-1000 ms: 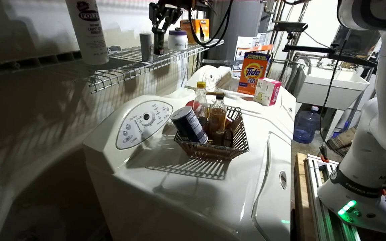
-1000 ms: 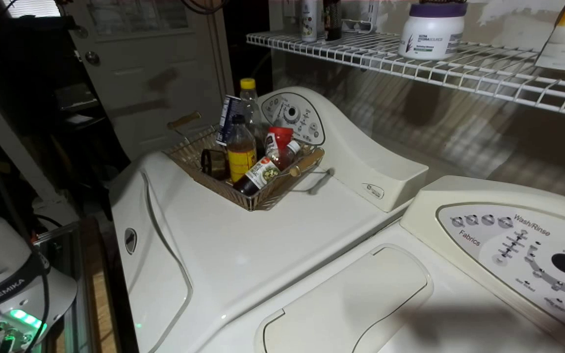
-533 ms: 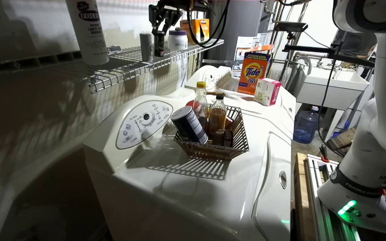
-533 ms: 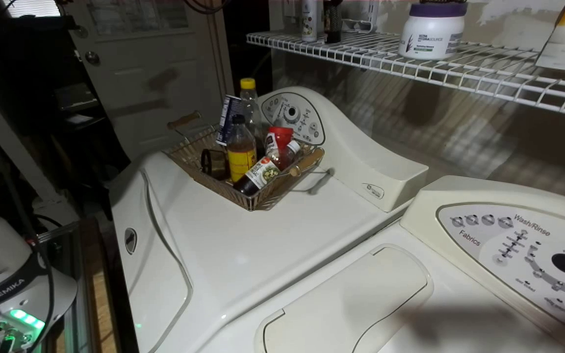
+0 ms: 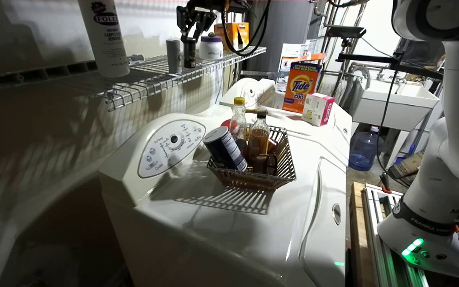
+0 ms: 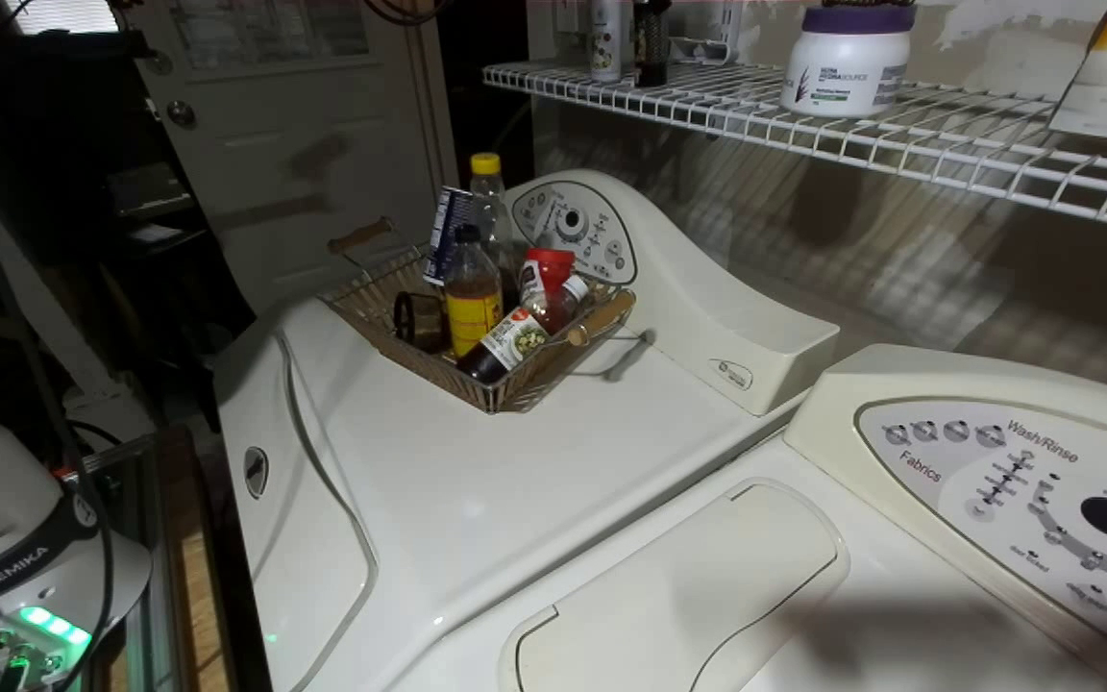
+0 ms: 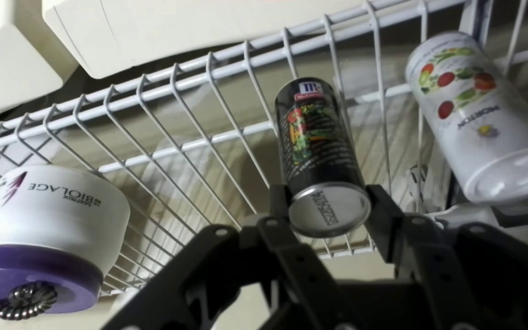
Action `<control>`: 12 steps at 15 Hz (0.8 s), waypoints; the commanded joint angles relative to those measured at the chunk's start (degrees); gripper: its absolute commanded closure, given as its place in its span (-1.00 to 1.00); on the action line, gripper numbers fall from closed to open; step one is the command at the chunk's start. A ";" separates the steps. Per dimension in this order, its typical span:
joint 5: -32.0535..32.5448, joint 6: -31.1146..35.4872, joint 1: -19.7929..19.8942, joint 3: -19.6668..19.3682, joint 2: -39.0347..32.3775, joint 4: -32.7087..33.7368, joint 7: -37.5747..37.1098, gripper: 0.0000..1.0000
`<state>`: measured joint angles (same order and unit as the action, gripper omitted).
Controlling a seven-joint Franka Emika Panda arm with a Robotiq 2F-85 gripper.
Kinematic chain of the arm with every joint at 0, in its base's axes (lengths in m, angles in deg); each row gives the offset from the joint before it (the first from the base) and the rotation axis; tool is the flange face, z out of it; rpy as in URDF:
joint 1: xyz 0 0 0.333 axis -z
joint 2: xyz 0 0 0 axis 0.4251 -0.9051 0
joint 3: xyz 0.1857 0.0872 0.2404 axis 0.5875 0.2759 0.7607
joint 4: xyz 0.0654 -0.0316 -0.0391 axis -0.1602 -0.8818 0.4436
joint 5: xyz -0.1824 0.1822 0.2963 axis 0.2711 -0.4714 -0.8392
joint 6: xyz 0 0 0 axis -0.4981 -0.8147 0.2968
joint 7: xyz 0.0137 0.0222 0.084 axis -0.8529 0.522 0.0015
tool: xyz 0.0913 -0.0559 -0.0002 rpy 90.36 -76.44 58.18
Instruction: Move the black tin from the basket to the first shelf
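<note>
- Our gripper (image 7: 329,204) grasps the black tin (image 7: 316,137), on or just above the first shelf (image 7: 179,148) — we cannot tell which.
- We judge this placing — next, settle it, then release.

A dim panel door (image 6: 256,111) has a round doorknob (image 6: 181,113). Striped shadows (image 6: 741,192) cross the wall (image 6: 899,231); a white laundry sink (image 5: 391,113) stands on legs.
</note>
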<state>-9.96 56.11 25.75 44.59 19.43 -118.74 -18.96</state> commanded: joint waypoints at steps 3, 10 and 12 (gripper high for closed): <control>-1.63 -2.96 0.26 0.32 -1.93 3.62 -0.19 -0.68; -1.30 -1.78 0.19 0.28 -0.59 2.12 -0.73 -1.00; -1.15 -0.52 0.18 0.39 0.76 0.53 -0.40 -1.00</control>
<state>-10.09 55.12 25.79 44.60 18.93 -117.84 -19.18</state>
